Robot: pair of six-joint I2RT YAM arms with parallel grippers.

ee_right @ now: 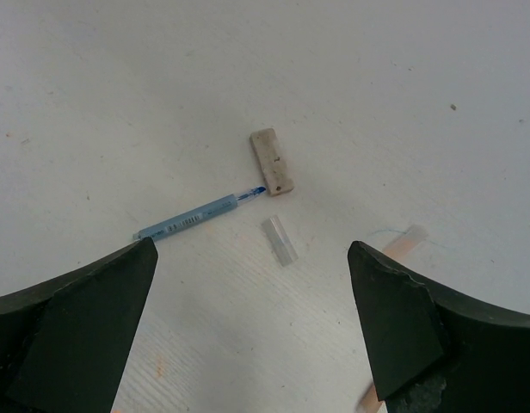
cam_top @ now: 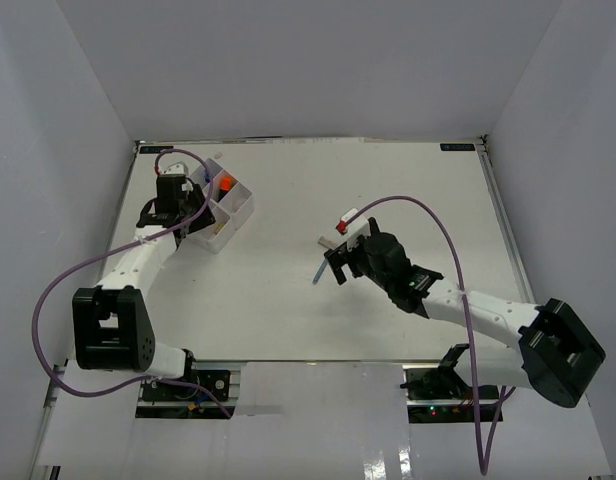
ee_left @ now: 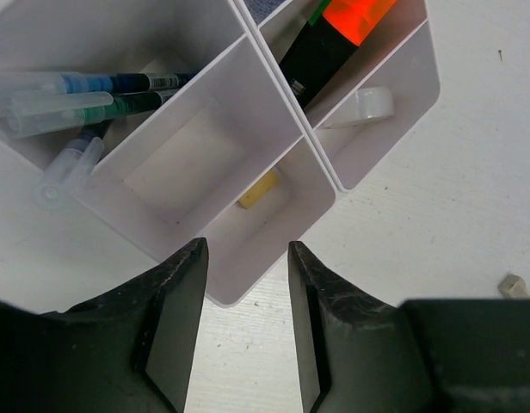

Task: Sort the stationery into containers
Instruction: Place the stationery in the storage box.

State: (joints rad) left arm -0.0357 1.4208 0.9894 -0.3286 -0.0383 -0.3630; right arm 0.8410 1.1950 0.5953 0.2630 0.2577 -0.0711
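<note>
Four loose pieces lie on the white table [ee_right: 119,86] under the right gripper [ee_right: 248,344], whose jaws stand wide apart with nothing between them. They are a thin blue pen [ee_right: 196,217], a tan eraser [ee_right: 272,161] at its tip, touching or nearly so, a short clear cap [ee_right: 280,240] just beside both, and a pink pen [ee_right: 394,249] partly hidden by the right-hand finger. The blue pen looks light, stiff and smooth, so it is likely to roll or swivel if nipped near an end. I judge that the hold belongs across the middle of the barrel, jaws square to its length, well clear of the eraser. The tan eraser looks soft and grippy and should sit firm when squeezed across its narrow sides. The cap is tiny, slick and see-through, probably the hardest to catch, and may skid away.

Farther off, at the left rear of the table, the left gripper [ee_left: 248,327] hangs just above the near corner of the white six-compartment tray [ee_left: 248,280], its jaws parted and empty. A yellowish eraser [ee_left: 259,188] lies in the compartment right below it. Several blue pens [ee_left: 101,95] lie in the left one, an orange highlighter [ee_left: 355,17] sits in the far one, and a pale tape ring [ee_left: 360,105] rests in the right one
</note>
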